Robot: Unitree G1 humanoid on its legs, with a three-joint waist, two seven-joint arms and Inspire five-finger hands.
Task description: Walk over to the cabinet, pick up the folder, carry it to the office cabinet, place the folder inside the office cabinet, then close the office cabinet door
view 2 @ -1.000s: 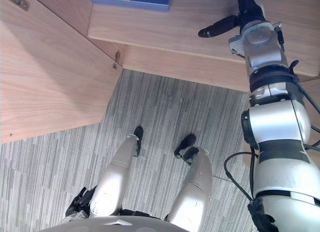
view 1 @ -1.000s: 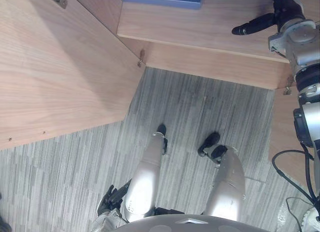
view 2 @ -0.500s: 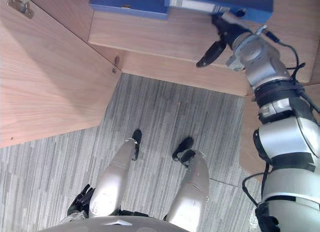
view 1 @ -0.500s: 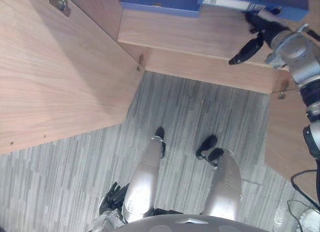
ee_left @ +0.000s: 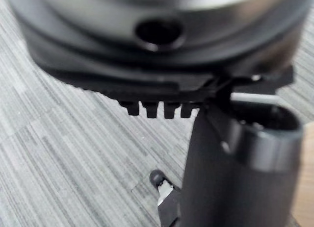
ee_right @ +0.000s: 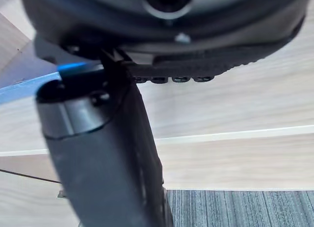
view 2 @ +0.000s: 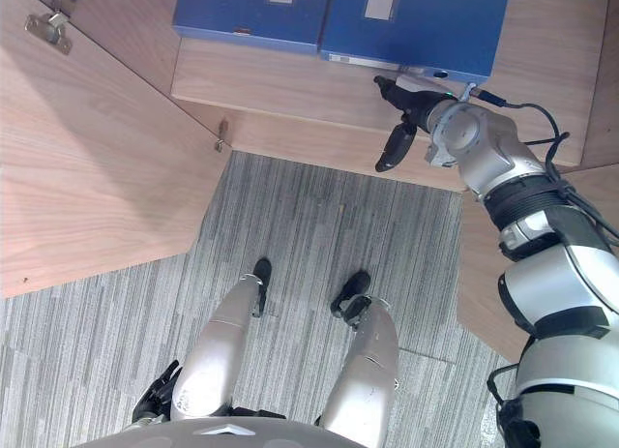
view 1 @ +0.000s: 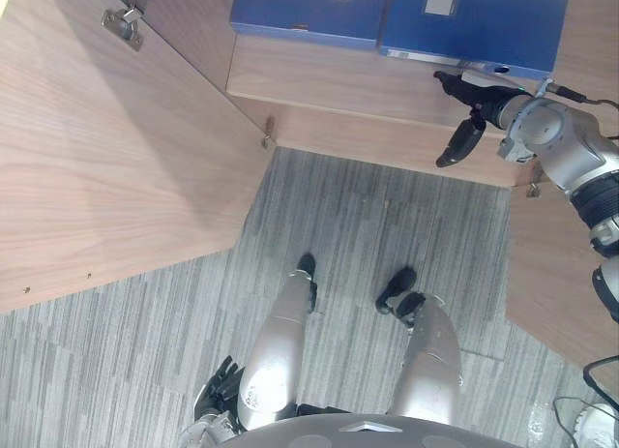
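The right arm point(view 2: 542, 293) is silver-grey, in rounded segments with black ribbed bands between; the right hand point(view 2: 411, 100) and left hand point(view 1: 215, 388) are dark.

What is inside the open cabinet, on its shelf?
A left folder and a right folder, both blue, sit side by side on the wooden shelf. The right hand is at the right folder's front edge. What is behind them is covered.

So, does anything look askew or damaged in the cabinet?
Nothing stands out. The left folder and right folder sit side by side on the shelf, front edges in line. The right hand is open by the right folder.
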